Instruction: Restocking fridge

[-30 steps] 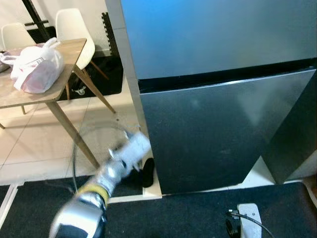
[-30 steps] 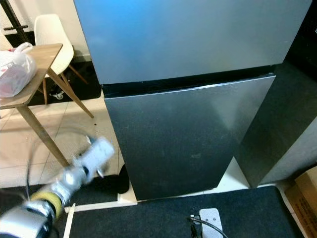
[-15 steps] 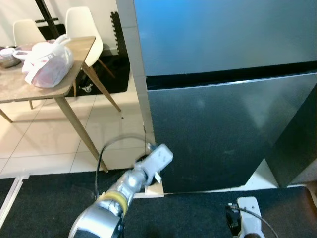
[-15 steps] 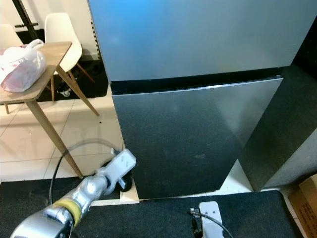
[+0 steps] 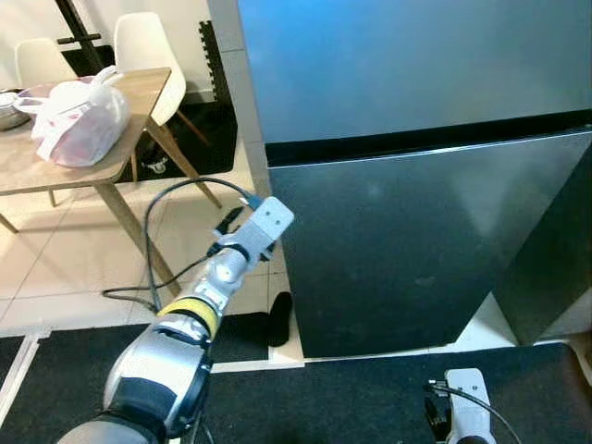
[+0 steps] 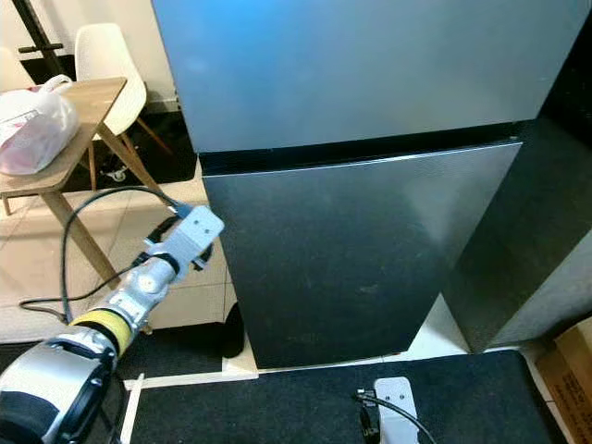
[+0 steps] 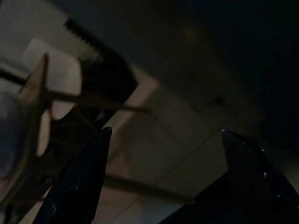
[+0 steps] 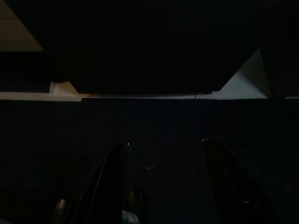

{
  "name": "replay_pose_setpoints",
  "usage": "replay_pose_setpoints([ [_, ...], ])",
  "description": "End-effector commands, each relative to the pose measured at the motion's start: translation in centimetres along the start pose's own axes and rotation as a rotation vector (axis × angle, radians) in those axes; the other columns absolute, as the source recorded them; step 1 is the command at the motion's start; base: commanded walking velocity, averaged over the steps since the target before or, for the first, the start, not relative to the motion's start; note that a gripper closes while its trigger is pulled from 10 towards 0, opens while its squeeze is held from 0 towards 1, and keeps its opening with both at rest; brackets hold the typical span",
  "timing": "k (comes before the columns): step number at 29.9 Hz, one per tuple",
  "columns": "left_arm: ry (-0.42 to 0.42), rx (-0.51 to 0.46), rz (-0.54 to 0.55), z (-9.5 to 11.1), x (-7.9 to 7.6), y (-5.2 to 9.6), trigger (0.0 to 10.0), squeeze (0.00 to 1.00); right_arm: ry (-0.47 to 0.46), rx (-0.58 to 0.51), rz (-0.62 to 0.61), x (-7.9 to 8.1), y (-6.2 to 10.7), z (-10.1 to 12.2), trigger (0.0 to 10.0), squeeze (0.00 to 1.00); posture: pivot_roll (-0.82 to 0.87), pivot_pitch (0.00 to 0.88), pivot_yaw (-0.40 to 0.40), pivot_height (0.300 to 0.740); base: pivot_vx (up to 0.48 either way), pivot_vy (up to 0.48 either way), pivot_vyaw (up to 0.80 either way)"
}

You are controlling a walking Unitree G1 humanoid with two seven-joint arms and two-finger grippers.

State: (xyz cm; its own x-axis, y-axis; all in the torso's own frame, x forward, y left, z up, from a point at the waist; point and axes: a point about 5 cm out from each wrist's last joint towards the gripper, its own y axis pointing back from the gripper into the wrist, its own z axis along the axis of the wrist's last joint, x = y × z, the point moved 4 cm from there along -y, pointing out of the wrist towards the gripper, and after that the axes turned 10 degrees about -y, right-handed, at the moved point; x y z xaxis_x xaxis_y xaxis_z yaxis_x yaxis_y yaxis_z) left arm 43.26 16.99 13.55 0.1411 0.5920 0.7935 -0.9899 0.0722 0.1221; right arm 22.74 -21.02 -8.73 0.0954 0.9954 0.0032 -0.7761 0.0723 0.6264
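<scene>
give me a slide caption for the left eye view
Left gripper raised beside the closed fridge, near its left edge; bagged groceries wait on the wooden table.

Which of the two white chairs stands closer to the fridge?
The white chair at the table's far corner, beside the fridge. The other chair sits farther left, behind the plastic bag.

Pale cream tiled floor [image 5: 74, 268] at my 10 o'clock. Light wooden table with splayed legs [image 5: 139, 102] stands there; two white moulded chairs [image 5: 153, 46] behind it. Dark carpet mat [image 5: 351, 398] underfoot at 6 o'clock.
</scene>
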Motion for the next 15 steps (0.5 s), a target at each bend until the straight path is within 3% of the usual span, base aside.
replay_pose_setpoints([
  [1, -0.011, 0.063, -0.022, -2.1, -0.5, 0.6, 10.0, 0.00, 0.003, 0.013, 0.006, 0.0, 0.3, -0.6, 10.0, 0.00, -0.15, 0.168, 0.072, 0.740, 0.000, 0.000, 0.00],
  [3, 0.032, 0.089, -0.076, -3.2, -1.9, 1.1, 10.0, 0.00, 0.010, 0.025, 0.013, -0.1, 0.4, -1.0, 10.0, 0.00, -0.15, 0.174, 0.071, 0.740, 0.000, 0.000, 0.00],
  [5, 0.039, 0.093, -0.087, -3.3, -2.3, 1.2, 10.0, 0.00, 0.011, 0.026, 0.014, -0.1, 0.5, -1.0, 10.0, 0.00, -0.15, 0.174, 0.071, 0.740, 0.000, 0.000, 0.00],
  [6, 0.066, 0.134, -0.231, -4.9, -6.1, 2.6, 10.0, 0.00, 0.016, 0.042, 0.021, 0.0, 0.6, -1.6, 10.0, 0.00, -0.15, 0.172, 0.071, 0.740, 0.000, 0.000, 0.00],
  [9, 0.095, 0.185, -0.377, -6.6, -9.9, 4.5, 10.0, 0.00, 0.018, 0.068, 0.026, 0.1, 0.8, -2.2, 10.0, 0.00, -0.15, 0.167, 0.071, 0.740, 0.000, 0.000, 0.00],
  [11, 0.159, 0.253, -0.492, -8.1, -13.3, 6.7, 10.0, 0.00, 0.038, 0.100, 0.024, -0.1, 0.9, -2.8, 10.0, 0.00, -0.15, 0.157, 0.071, 0.740, 0.000, 0.000, 0.00],
  [12, 0.346, 0.330, -0.509, -9.1, -15.5, 8.3, 10.0, 0.00, 0.042, 0.129, 0.019, -0.4, 1.0, -3.3, 10.0, 0.00, -0.14, 0.137, 0.074, 0.740, 0.000, 0.000, 0.00],
  [13, 0.346, 0.330, -0.509, -9.1, -15.5, 8.3, 10.0, 0.00, 0.042, 0.129, 0.019, -0.4, 1.0, -3.3, 10.0, 0.00, -0.14, 0.137, 0.074, 0.740, 0.000, 0.000, 0.00],
  [15, 0.593, 0.434, -0.446, -10.2, -17.0, 9.7, 10.0, 0.00, 0.028, 0.148, 0.011, -0.7, 1.1, -3.5, 10.0, 0.00, -0.14, 0.118, 0.070, 0.740, 0.000, 0.000, 0.00],
])
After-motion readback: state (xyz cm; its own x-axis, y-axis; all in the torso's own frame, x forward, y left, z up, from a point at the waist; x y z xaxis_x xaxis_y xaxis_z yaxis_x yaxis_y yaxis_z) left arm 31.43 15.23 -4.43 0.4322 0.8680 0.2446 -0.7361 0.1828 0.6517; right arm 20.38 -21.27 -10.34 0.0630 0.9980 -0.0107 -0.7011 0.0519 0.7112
